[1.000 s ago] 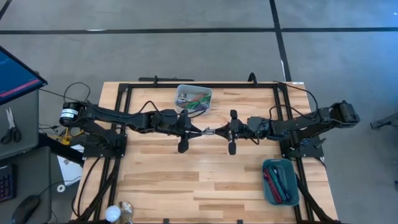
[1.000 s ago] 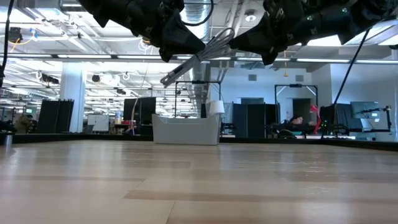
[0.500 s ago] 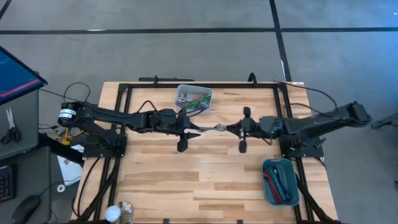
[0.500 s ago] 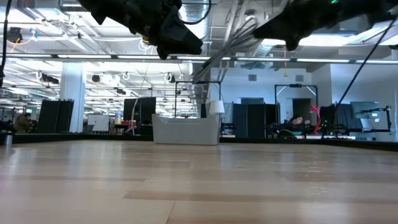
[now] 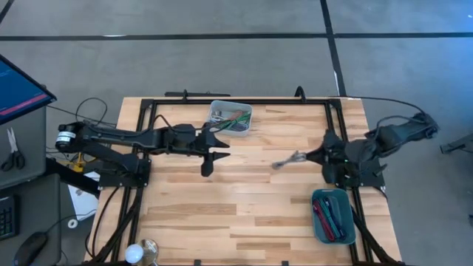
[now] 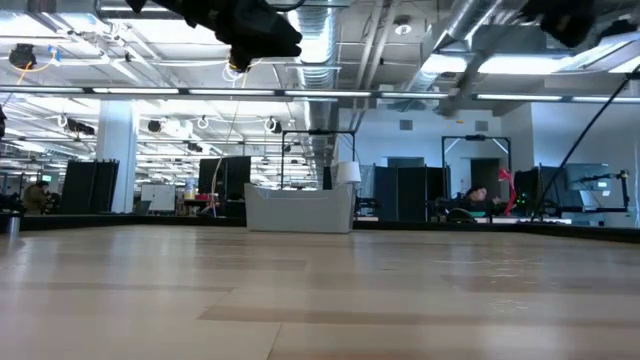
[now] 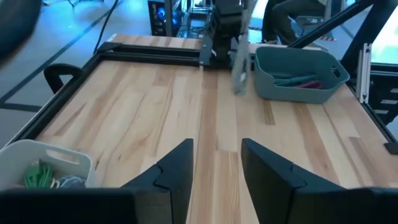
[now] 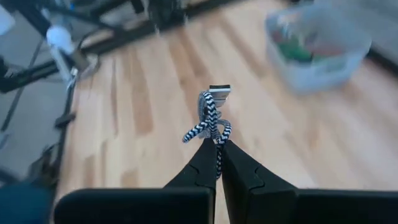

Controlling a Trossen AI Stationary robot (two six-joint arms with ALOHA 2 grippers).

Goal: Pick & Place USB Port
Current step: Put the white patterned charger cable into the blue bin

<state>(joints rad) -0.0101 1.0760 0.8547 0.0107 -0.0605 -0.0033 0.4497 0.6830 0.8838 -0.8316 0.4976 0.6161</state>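
The USB cable (image 8: 211,121) is a black-and-white braided bundle with a silver plug (image 8: 219,91). My right gripper (image 8: 217,163) is shut on it, above the table's right half (image 5: 303,157). The high view shows the cable (image 5: 286,161) sticking out toward the left. My left gripper (image 7: 216,163) stands open with nothing between its fingers, raised over the table's middle left (image 5: 224,145), near the white bin (image 5: 230,118). In the left wrist view the cable (image 7: 238,70) hangs far off, across the table. My right gripper pinches the cable's braided strands (image 8: 217,148) between its two fingertips, at the near end of the bundle. The fingers come from the table's right side, slanting down. The bundle and plug stick out beyond the fingertips, lifted clear of the table.
A white bin (image 7: 43,167) holding several cables stands at the table's far middle. A teal bin (image 5: 332,215) with several red and dark items sits at the near right. Black frame rails (image 5: 148,125) run along the table's left, right and far sides.
The two grippers met at the cable over the table's middle. My left gripper has let go and drawn back toward the left edge. My right gripper has pulled away toward the right edge and up, turning as it went, and carries the cable alone.
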